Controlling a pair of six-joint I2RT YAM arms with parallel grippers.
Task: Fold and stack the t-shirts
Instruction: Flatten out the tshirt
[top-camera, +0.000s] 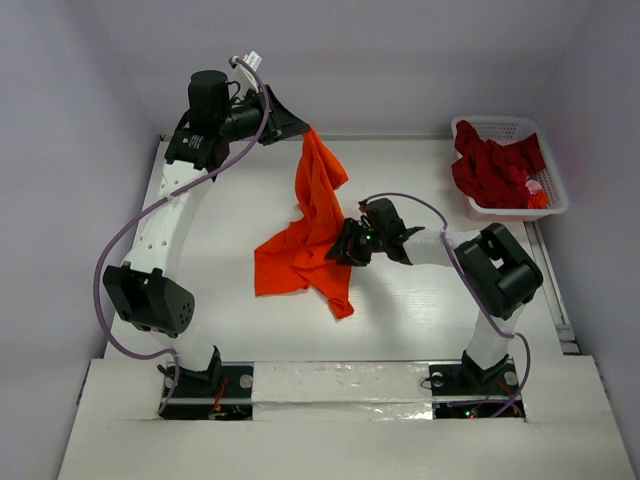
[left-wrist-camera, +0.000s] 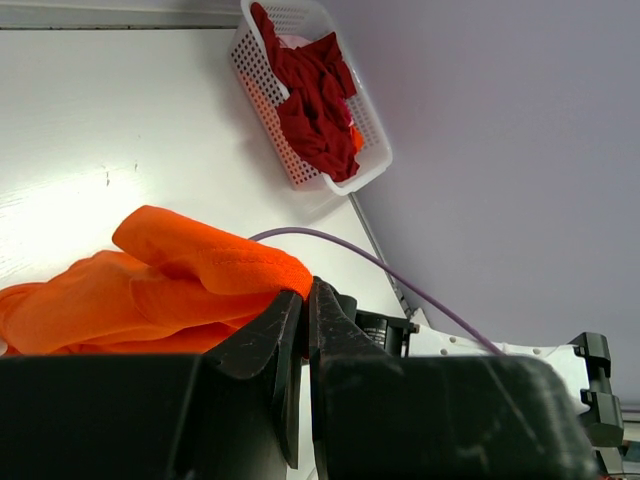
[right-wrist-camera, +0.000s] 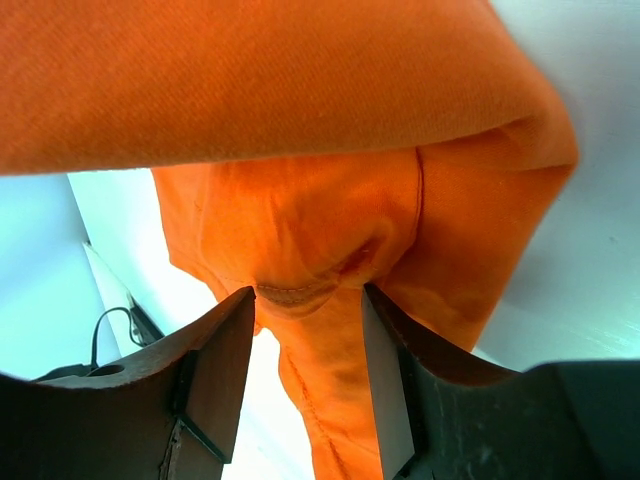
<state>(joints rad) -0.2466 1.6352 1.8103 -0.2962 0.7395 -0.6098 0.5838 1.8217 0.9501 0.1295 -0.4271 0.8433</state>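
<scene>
A bright orange t-shirt (top-camera: 300, 255) hangs from my left gripper (top-camera: 298, 128), which is raised at the back of the table; its lower half is crumpled on the white tabletop. In the left wrist view the left gripper (left-wrist-camera: 305, 290) is shut on an edge of the orange t-shirt (left-wrist-camera: 150, 290). My right gripper (top-camera: 345, 245) is low at the cloth's right side. In its wrist view the right gripper (right-wrist-camera: 307, 300) is open, and a stitched fold of the orange t-shirt (right-wrist-camera: 300, 100) lies between the fingertips (right-wrist-camera: 215, 360). Dark red t-shirts (top-camera: 495, 165) lie bunched in the basket.
The white lattice basket (top-camera: 497, 122) stands at the back right corner, with the dark red t-shirts (left-wrist-camera: 315, 100) heaped inside the basket (left-wrist-camera: 262, 110). A purple cable (left-wrist-camera: 400, 285) loops off the right arm (top-camera: 500, 270). Grey walls close in the table on three sides.
</scene>
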